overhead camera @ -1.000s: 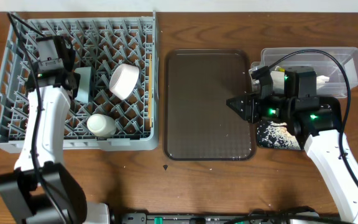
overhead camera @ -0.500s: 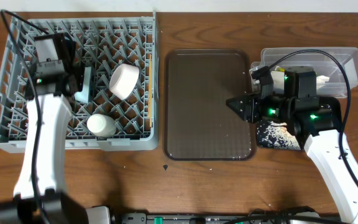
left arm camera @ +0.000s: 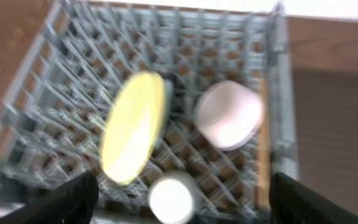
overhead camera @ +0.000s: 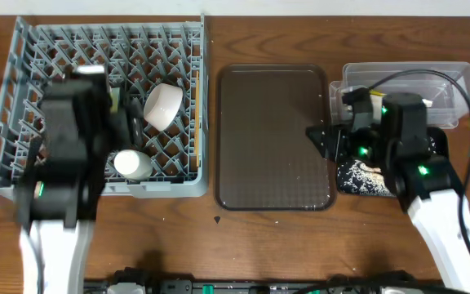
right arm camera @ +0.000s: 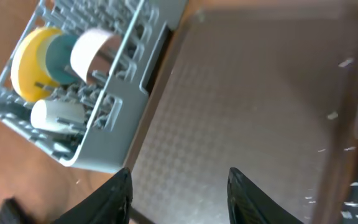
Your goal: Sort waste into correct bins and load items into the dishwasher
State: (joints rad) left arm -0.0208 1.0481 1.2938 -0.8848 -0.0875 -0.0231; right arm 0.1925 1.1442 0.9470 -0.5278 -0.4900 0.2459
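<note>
Four items in dish rack (left arm camera: 42,99), left: yellow plate (left arm camera: 132,134) on edge, teal dish, white bowl (left arm camera: 229,115), white cup (left arm camera: 173,200). Left gripper (left arm camera: 182,190) released, empty, above them; right gripper (right arm camera: 179,186) parted, empty, over brown tray (right arm camera: 260,93). Risk: tilted plate topples if arm clips it.

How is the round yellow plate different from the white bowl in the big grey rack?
The round yellow plate is flat and thin; the white bowl is deep and chunky. The plate stands on its edge, leaning a little; the bowl lies tipped on its side. One is bright yellow, the other plain white. Both are round and sit among the pegs of the grey plastic dish rack.
</note>
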